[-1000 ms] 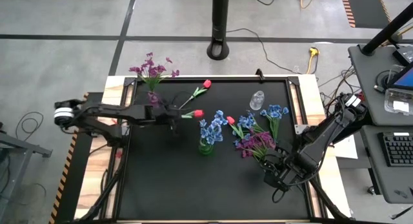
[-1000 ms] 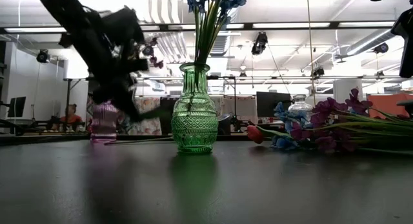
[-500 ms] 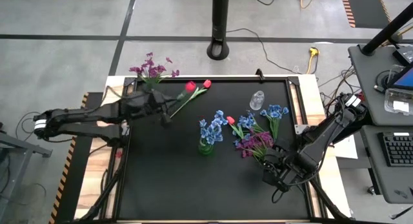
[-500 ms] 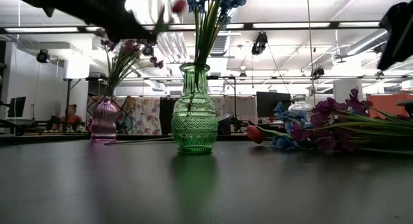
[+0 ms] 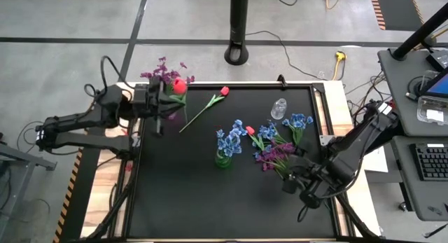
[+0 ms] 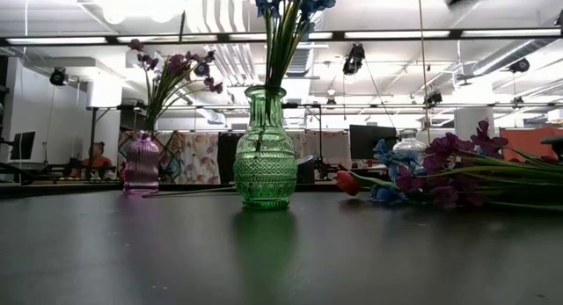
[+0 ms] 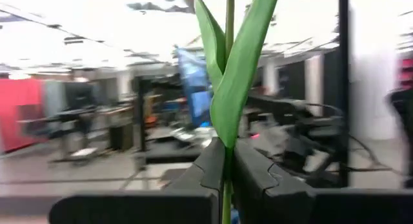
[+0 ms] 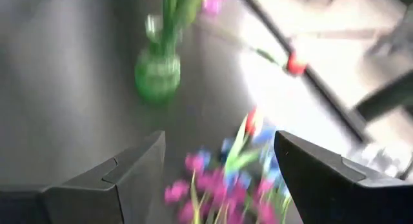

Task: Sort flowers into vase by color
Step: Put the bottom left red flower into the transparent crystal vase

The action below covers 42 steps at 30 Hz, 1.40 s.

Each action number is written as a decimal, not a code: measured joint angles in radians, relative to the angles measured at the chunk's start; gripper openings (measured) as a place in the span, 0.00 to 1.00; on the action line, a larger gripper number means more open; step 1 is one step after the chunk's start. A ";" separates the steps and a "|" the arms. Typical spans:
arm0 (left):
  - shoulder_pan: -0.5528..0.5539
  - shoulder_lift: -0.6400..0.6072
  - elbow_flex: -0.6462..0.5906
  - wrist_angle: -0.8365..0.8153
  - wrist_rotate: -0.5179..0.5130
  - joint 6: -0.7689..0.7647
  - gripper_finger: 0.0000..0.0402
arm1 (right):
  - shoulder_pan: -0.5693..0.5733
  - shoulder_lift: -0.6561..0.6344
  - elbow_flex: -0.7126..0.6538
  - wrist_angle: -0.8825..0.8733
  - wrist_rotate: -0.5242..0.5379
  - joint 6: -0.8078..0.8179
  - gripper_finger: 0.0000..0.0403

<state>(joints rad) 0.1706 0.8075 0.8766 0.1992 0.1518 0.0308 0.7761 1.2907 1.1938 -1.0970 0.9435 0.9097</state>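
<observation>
A red tulip stands pinched in the left gripper at the table's far-left corner — its bud cut off in the wrist view. The right gripper, fingers spread, hovers over the blurred flower pile.

Dark jointed arms, black cables, white elbow band.

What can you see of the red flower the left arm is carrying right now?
The red flower is a single red tulip-like bud on a thin green stem with long green leaves. The left gripper has its jaws shut on the stem, holding it upright off the table, beside the purple blossoms at the table's far left corner.
</observation>
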 joint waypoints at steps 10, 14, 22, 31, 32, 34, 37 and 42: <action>-0.026 0.196 0.293 0.079 0.015 0.017 0.00 | -0.003 -0.001 0.362 0.066 0.220 -0.542 0.66; -0.026 0.310 0.445 0.073 0.049 0.044 0.00 | -0.022 -0.003 0.430 0.269 0.253 -0.863 0.65; -0.034 0.543 0.645 0.040 0.179 0.038 0.00 | -0.146 -0.003 0.430 0.688 0.027 -1.274 0.65; -0.075 0.715 0.742 0.110 0.182 0.039 0.00 | -0.355 -0.001 0.421 0.750 -0.167 -1.212 0.60; -0.076 0.722 0.751 0.115 0.182 0.038 0.00 | -0.372 0.000 0.420 0.750 -0.180 -1.197 0.60; -0.076 0.733 0.766 0.125 0.183 0.038 0.00 | -0.404 0.000 0.420 0.758 -0.201 -1.184 0.58; -0.077 0.747 0.778 0.130 0.182 0.038 0.00 | -0.441 0.000 0.420 0.791 -0.216 -1.182 0.56; -0.079 0.773 0.800 0.122 0.181 0.024 0.00 | -0.501 0.000 0.420 0.831 -0.338 -1.162 0.51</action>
<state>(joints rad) 0.0917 1.5808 1.6771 0.3216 0.3332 0.0549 0.2748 1.2907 1.6142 -0.2657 0.6058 -0.2527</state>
